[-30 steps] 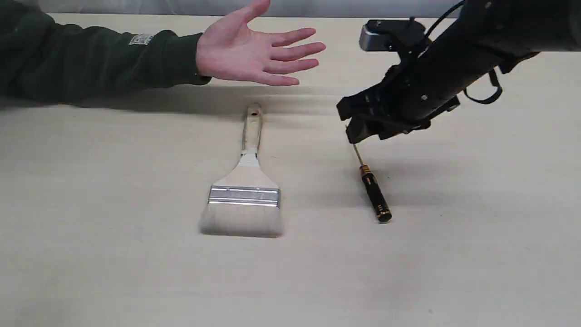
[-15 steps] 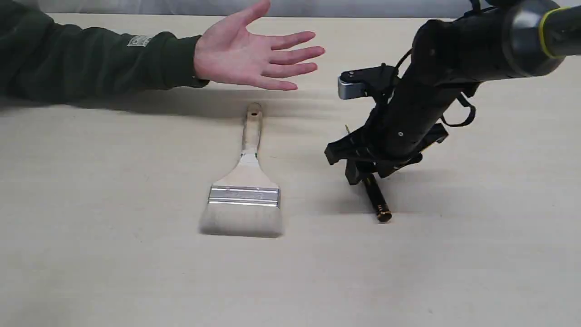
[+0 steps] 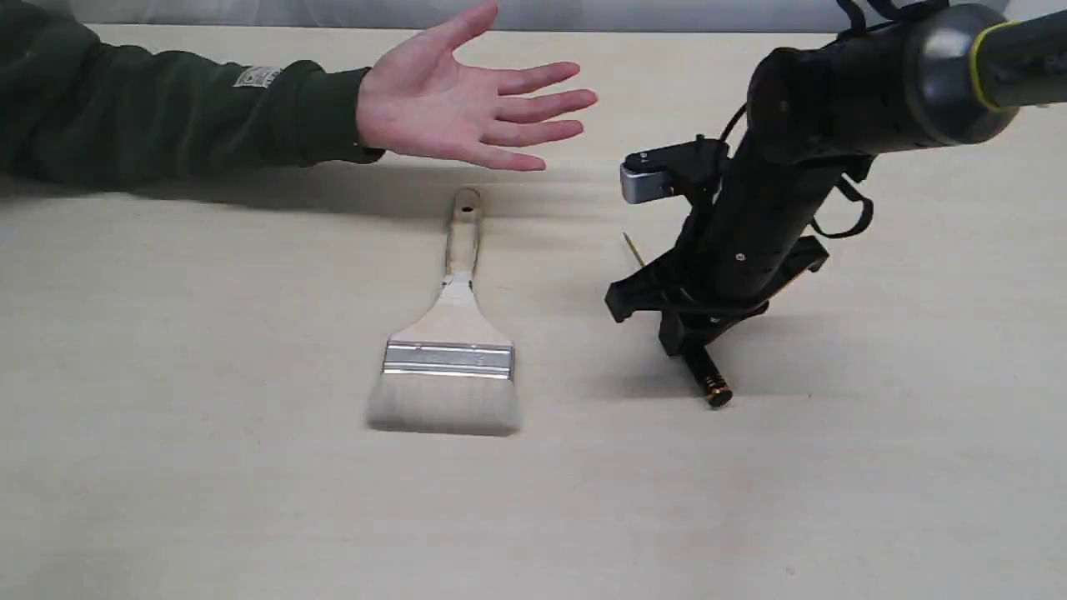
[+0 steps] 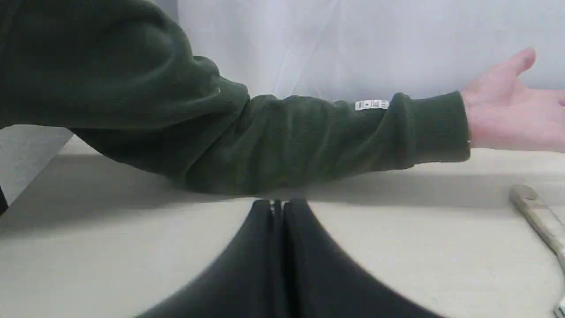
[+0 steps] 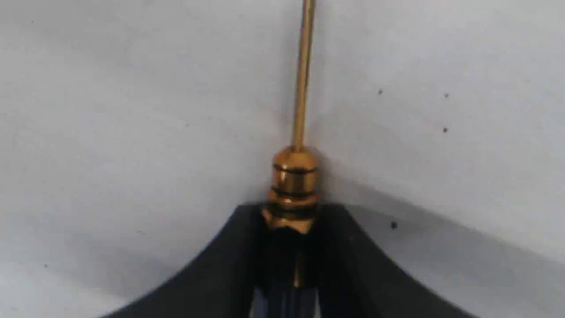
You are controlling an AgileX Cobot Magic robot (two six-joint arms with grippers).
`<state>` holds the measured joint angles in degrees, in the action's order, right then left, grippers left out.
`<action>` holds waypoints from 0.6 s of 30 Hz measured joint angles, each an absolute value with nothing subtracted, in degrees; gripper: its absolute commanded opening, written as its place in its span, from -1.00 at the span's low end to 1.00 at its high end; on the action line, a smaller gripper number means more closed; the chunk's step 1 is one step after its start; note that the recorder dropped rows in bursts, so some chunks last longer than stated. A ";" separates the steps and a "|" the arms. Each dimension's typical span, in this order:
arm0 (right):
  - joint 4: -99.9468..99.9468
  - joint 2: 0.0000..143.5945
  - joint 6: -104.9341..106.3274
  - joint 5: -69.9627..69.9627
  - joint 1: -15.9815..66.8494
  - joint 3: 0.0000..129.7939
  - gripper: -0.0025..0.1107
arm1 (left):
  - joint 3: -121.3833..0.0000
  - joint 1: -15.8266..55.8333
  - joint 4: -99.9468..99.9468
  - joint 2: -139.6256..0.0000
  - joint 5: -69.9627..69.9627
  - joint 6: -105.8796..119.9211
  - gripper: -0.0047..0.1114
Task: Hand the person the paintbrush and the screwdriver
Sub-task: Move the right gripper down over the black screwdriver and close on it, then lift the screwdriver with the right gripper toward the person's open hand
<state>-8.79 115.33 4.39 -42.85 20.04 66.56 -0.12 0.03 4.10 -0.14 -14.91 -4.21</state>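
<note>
Paintbrush [image 3: 450, 333] lies on pale wood-grain table [image 3: 208, 500], whitish backdrop [image 4: 353, 44] behind

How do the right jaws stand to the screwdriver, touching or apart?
Touching. The right wrist view shows the right gripper with its jaws closed against both sides of the screwdriver handle, no gap at the gold collar.

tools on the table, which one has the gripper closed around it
The screwdriver, slim and black with gold bands: the right gripper clamps its handle. The wide paintbrush lies apart from it, untouched.
</note>
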 measured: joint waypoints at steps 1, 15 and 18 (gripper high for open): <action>-8.79 115.33 4.67 -42.98 20.04 66.56 -0.80 | -0.12 0.03 4.10 -0.14 -14.91 -4.21 -0.92; -8.54 111.67 5.50 -40.38 20.12 64.10 -0.88 | -0.12 0.03 4.10 -0.14 -14.91 -4.21 -0.92; -8.54 107.93 5.50 -39.73 20.12 63.22 -0.88 | -0.12 0.03 4.10 -0.14 -14.91 -4.21 -0.92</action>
